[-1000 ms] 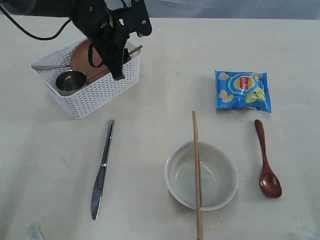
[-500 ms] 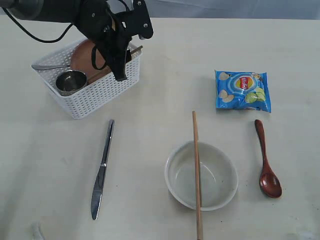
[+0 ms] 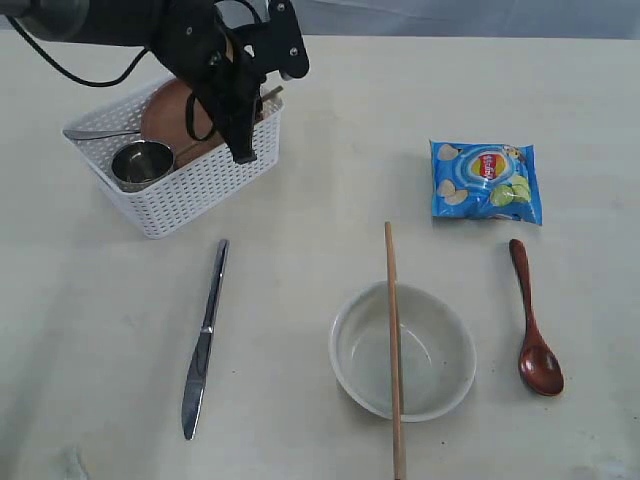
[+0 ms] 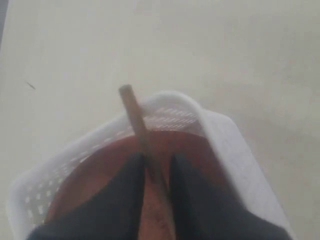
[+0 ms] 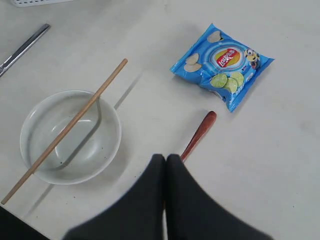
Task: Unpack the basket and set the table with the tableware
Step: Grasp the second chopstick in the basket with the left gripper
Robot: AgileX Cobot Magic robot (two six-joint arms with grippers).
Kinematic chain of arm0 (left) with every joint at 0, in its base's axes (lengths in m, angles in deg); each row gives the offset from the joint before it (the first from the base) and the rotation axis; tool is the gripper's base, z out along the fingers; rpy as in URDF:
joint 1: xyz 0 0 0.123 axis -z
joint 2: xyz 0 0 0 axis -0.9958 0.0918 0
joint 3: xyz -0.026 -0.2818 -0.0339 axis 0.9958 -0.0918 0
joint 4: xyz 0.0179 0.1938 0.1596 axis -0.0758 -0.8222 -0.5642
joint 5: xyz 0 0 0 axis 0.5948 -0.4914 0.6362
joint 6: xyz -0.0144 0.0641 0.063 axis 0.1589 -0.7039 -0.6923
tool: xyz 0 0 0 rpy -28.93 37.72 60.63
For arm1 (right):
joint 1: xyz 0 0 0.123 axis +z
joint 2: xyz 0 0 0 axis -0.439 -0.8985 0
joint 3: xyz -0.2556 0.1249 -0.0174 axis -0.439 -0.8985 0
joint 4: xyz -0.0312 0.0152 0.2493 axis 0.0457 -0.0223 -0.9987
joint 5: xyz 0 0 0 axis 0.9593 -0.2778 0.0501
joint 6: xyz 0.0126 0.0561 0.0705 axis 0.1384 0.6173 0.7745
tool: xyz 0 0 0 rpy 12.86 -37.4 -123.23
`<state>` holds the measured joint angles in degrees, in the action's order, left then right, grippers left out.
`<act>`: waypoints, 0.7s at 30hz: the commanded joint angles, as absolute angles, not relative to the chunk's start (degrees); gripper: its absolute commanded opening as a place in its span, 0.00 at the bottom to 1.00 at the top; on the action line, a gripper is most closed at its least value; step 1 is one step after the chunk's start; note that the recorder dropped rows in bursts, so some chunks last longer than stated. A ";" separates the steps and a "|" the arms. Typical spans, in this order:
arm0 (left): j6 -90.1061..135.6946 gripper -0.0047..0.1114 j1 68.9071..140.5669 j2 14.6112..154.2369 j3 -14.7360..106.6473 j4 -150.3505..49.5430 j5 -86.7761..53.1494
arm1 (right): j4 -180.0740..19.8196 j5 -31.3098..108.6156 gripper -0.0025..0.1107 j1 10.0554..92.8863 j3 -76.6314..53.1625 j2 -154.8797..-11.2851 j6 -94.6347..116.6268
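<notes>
Now L pincer (image 4: 156,165) has just narrowed onto chopstick (image 4: 136,117) inside the basket (image 4: 225,140), over the plate (image 4: 90,175); grip looks made, so lift-out's next. R pincer (image 5: 165,161) shut, empty, well away from basket.

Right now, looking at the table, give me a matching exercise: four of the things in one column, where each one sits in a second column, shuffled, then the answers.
Column one
1. knife
2. steel cup
3. wooden spoon
4. bowl

Column two
A. inside the basket
B. a chopstick lies across its rim
C. on the table, right of the bowl in the exterior view
D. on the table, left of the bowl in the exterior view

Pairs: 1-D, 2-A, 3-C, 4-B.
</notes>
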<state>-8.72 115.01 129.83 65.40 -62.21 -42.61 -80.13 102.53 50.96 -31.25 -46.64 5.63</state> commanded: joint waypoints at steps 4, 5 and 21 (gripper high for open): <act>-8.99 0.06 115.29 129.84 65.62 -61.55 -42.41 | -79.46 102.09 0.02 50.95 -31.35 -46.25 5.62; -8.99 0.06 115.29 129.84 65.62 -61.55 -42.41 | -79.46 102.09 0.02 50.95 -31.35 -46.25 5.62; -8.79 0.04 115.29 124.59 65.67 -61.66 -40.71 | -79.46 100.71 0.02 50.95 -31.35 -46.25 5.36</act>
